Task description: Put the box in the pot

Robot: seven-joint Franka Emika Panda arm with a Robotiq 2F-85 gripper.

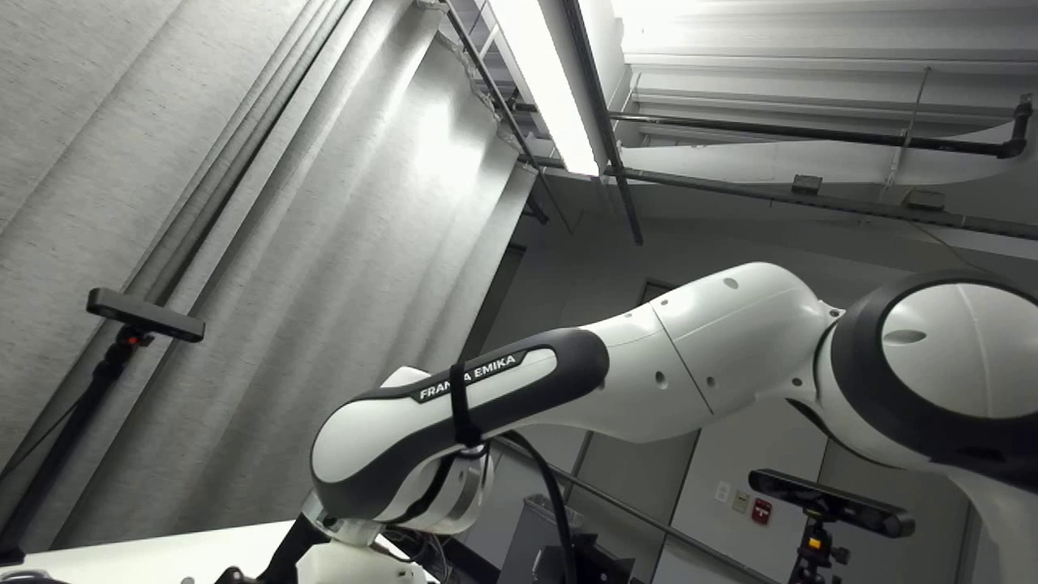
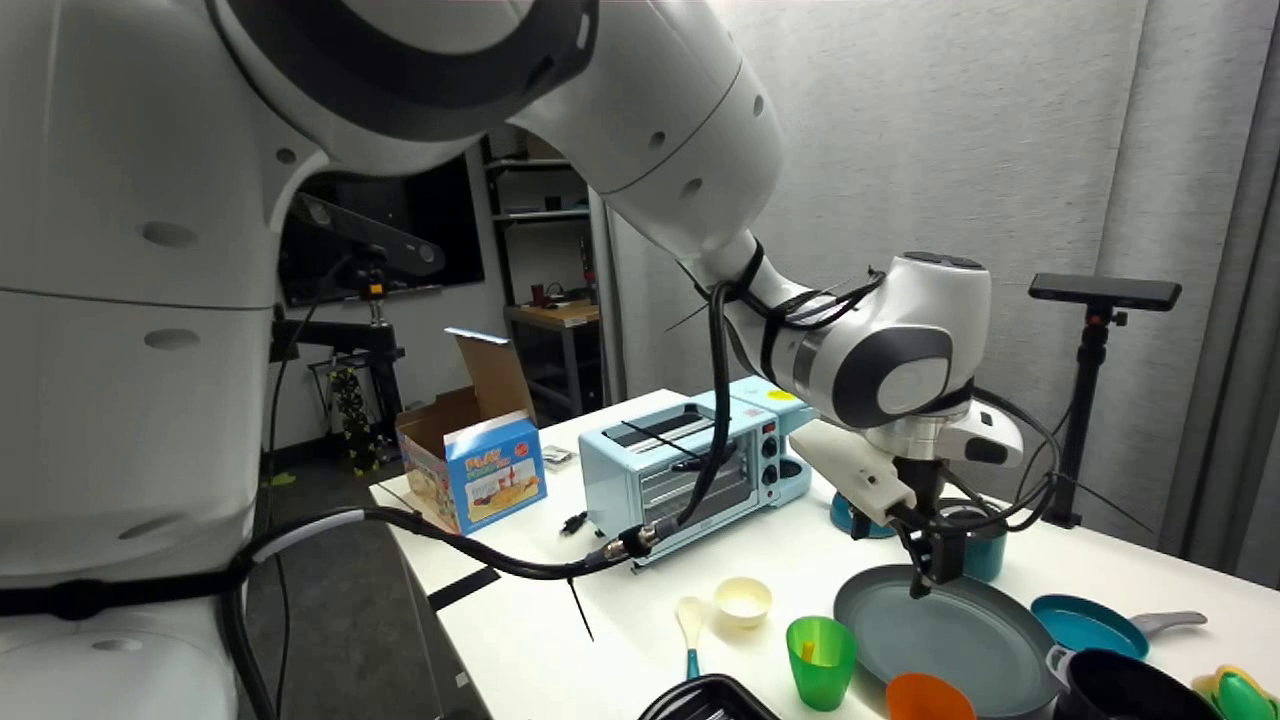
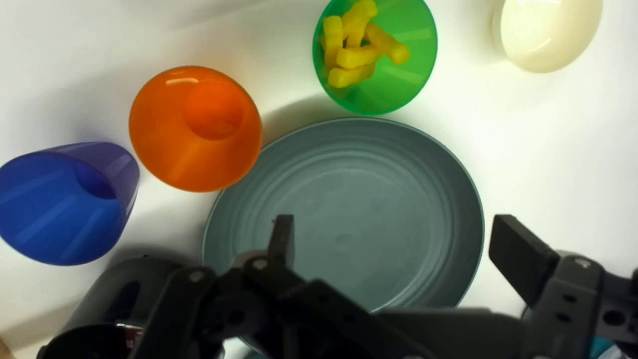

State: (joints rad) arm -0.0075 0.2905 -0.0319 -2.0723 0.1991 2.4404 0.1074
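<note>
Wrist view alone is showing blue cup at nine o'clock; gripper is hanging spread above plate. Black pot, eight o'clock, is showing a reddish patch at its mouth.

From here I see the white table carrying a carton, toaster, plate, pan and black pot, a spoon just beside a bowl, and a green cup and an orange cup.
</note>
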